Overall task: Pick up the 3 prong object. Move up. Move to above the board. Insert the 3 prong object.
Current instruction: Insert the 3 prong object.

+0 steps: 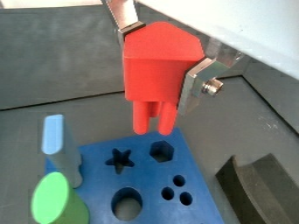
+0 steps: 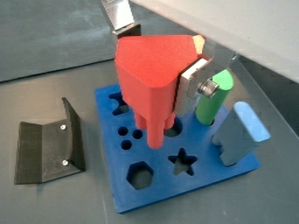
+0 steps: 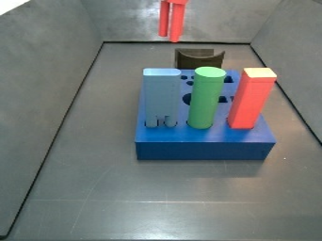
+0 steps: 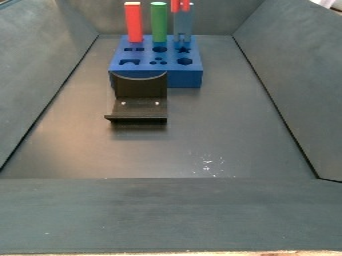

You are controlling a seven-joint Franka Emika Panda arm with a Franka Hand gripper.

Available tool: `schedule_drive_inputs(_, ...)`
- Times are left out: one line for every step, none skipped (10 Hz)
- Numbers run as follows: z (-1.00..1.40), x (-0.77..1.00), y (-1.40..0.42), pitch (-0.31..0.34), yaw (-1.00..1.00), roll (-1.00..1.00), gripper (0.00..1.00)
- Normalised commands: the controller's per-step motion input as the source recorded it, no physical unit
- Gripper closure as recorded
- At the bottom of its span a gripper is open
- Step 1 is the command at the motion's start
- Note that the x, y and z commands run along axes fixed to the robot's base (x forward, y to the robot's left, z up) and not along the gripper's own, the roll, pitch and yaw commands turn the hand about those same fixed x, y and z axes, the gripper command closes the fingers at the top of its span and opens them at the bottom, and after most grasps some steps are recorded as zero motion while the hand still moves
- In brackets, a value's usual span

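The end effector [image 1: 163, 59] is clamped on the red plastic 3 prong object [image 1: 156, 66], its flat silver fingers [image 1: 195, 80] pressed against opposite sides of the red body in both wrist views [image 2: 187, 86]. The piece hangs upright with its prongs pointing down, above the blue rectangular board [image 1: 158, 179] and clear of it; in a wrist view the prong tips sit over the board's edge nearest the star-shaped hole [image 1: 118, 158] and hexagonal hole [image 1: 162, 150]. In a side view the red piece [image 3: 172, 17] shows high above the far side of the board [image 3: 205, 141], and the end effector itself is cut off by the frame edge there.

On the board stand 3 pegs. A green cylinder [image 3: 206, 98] rises near the board's middle, a red square post [image 3: 253, 98] stands just beside it, and a pale blue flat block [image 3: 160, 97] stands on the green cylinder's other side. Open holes in the board include a large round one [image 1: 126, 206] and a cluster of 3 small round ones [image 1: 176, 190].

The dark L-shaped fixture [image 4: 138, 104] rests on the grey worktop [image 4: 160, 160] just beside the board, on the side away from the pegs.
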Motion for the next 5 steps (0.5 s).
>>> schedule_drive_inputs(-0.19, 0.32, 0.21, 0.131, -0.21, -0.06, 1.0)
schedule_drive_inputs(-0.21, 0.24, 0.21, 0.086, -0.22, -0.14, 1.0)
schedule_drive_inputs(-0.26, 0.15, 0.18, 0.051, -0.23, -0.11, 1.0)
schedule_drive_inputs(-0.23, 0.2, 0.18, 0.057, -0.25, -0.15, 1.0)
schedule_drive_inputs(-0.23, 0.12, 0.21, 0.02, -0.27, -0.17, 1.0)
